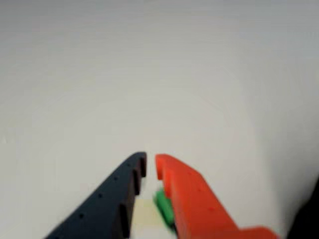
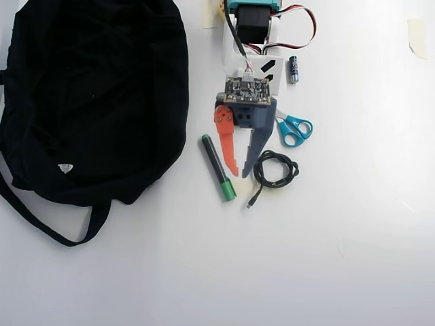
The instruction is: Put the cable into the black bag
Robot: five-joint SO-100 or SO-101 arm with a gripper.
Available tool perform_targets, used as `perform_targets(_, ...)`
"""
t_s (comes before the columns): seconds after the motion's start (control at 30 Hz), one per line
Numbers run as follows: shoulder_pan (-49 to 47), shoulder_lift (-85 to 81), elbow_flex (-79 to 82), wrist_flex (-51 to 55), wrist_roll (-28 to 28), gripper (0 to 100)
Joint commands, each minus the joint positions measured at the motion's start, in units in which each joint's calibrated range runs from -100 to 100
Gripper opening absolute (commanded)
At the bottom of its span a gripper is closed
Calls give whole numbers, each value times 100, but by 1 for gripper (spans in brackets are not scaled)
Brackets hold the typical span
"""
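Seen from the overhead view, going left to right across a white table (image 2: 353,258): the black bag (image 2: 95,95) fills the upper left, a large soft heap of fabric with a small white tag and a long strap trailing off its lower edge. It lies close to the other things, probably so something can be carried over to it. Next comes a black marker with a green cap (image 2: 217,167), lying slanted. Just beside it the hand (image 2: 240,174) points down the picture, one finger orange, one dark blue, their tips close with only a thin gap, holding nothing. Right against the dark finger lies the cable (image 2: 274,170), coiled in a small loop, its plug end trailing toward the marker's cap. Blue-handled scissors (image 2: 293,130) sit just above the coil, a small battery (image 2: 293,69) higher up. The wrist view shows the same near-closed fingers over the table and the marker's green cap.
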Motion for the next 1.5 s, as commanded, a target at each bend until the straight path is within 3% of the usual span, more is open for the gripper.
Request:
perform_targets(0.0,-205,-220,-540,938,31,2)
perform_targets(0.27,-265,-261,-1412,3082,25,2)
perform_targets(0.6,-751,-261,-1717,4461,-43,2)
perform_targets(0.83,-1155,-162,-1627,4521,15,2)
perform_targets(1.2,-938,-112,-1079,4443,20,3)
perform_targets(1.47,-586,-29,-522,3332,-32,3)
